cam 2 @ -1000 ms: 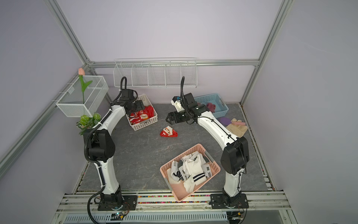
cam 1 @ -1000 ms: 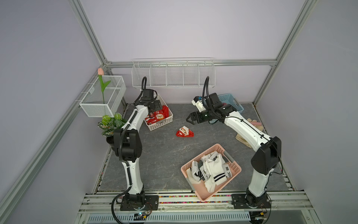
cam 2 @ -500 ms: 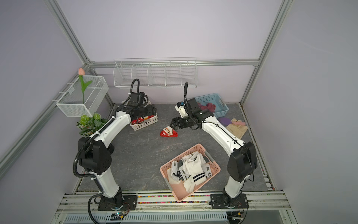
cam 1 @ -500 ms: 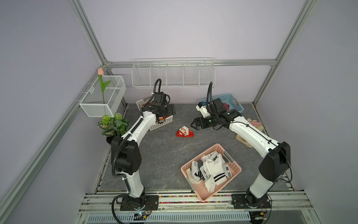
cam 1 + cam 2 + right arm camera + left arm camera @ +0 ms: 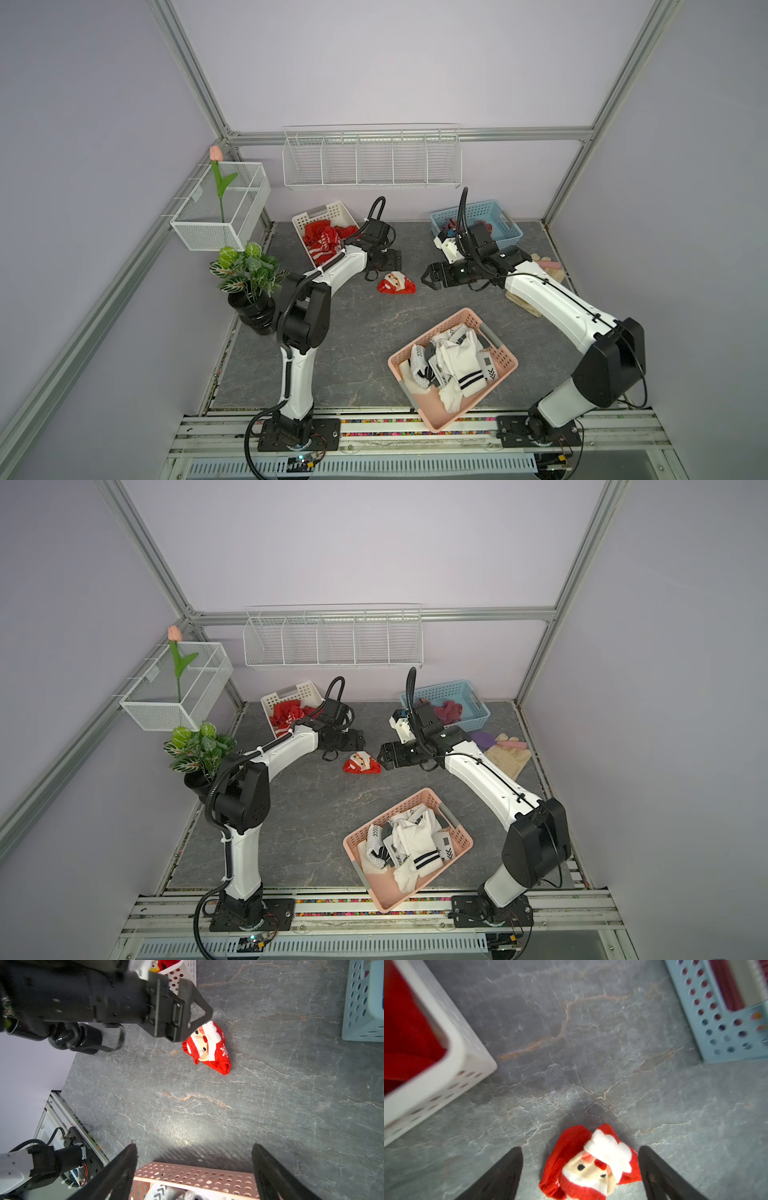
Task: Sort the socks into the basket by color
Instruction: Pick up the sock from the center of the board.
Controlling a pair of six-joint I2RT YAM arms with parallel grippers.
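A red Santa sock (image 5: 396, 283) (image 5: 360, 764) lies alone on the grey floor between both arms. My left gripper (image 5: 388, 266) (image 5: 580, 1148) hangs open just above it, a finger on either side of the sock (image 5: 591, 1165). My right gripper (image 5: 427, 279) (image 5: 193, 1145) is open and empty, a little to the right of the sock (image 5: 207, 1047). Red socks (image 5: 324, 241) fill the white basket (image 5: 320, 212). Maroon socks (image 5: 449, 710) lie in the blue basket (image 5: 449, 690). White socks with black marks (image 5: 453, 365) are piled in the pink basket (image 5: 427, 336).
Beige gloves (image 5: 507, 756) and a purple brush (image 5: 484, 741) lie by the right wall. A potted plant (image 5: 249, 270) stands at the left edge. Wire baskets (image 5: 370, 158) (image 5: 220, 208) hang on the walls.
My left gripper has swung from over the white basket to just above the Santa sock. My right gripper has drifted toward the front. The sock has not moved.
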